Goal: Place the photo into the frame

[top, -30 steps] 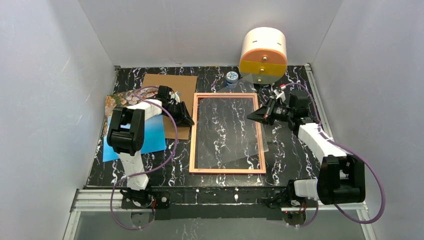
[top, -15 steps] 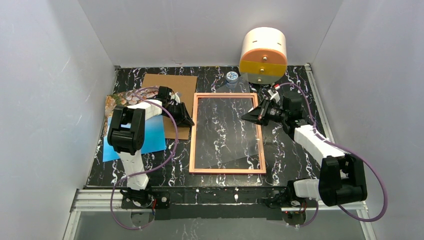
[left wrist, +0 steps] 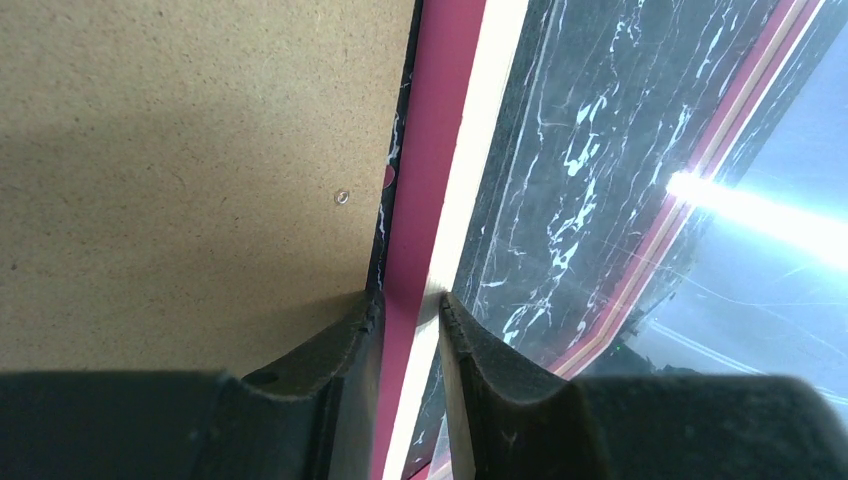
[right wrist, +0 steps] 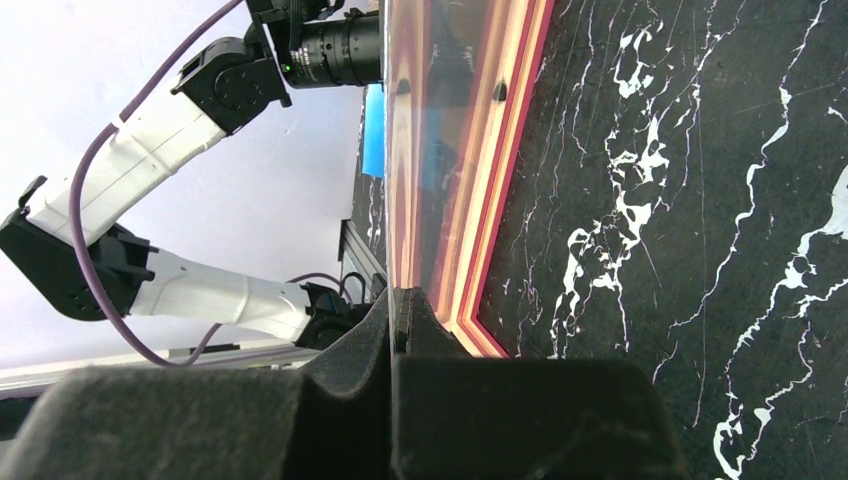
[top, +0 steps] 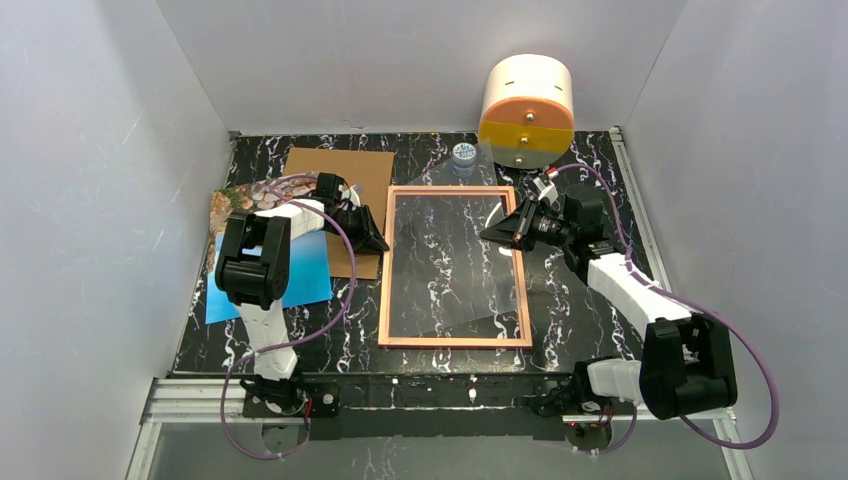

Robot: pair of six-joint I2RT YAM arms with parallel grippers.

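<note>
Lying flat at the far left of the table [top: 420, 150], the photo [top: 312, 272] is showing its picture side, rocks toward the back and blue toward me. The left arm is reaching across it and hiding much of its middle. Just right of the photo, a brown cardboard [top: 340, 170] is lying flat, with its right edge under the left gripper [top: 378, 240].

That gripper is pinching the left rim of the frame [top: 455, 341]. In the left wrist view its fingertips [left wrist: 408, 300] are sitting one on each side of the pink rim [left wrist: 440, 120], with the cardboard [left wrist: 180, 150] right alongside. The frame is lying in the middle of the table, tan side up, and the marble is showing through its opening.

At the frame's right rim, toward the back, the right gripper [top: 492, 232] is pressing its fingers tight together on the thin edge of the pane [right wrist: 408, 180]. In the right wrist view [right wrist: 400, 295] the pane is standing up off the rim [right wrist: 505, 170], tilted, and its near right corner is hanging just inside the frame.

Behind the frame, a small blue-capped jar [top: 463, 153] is standing. Just right of it, a white and orange drum [top: 527, 110] is sitting at the back wall.
</note>
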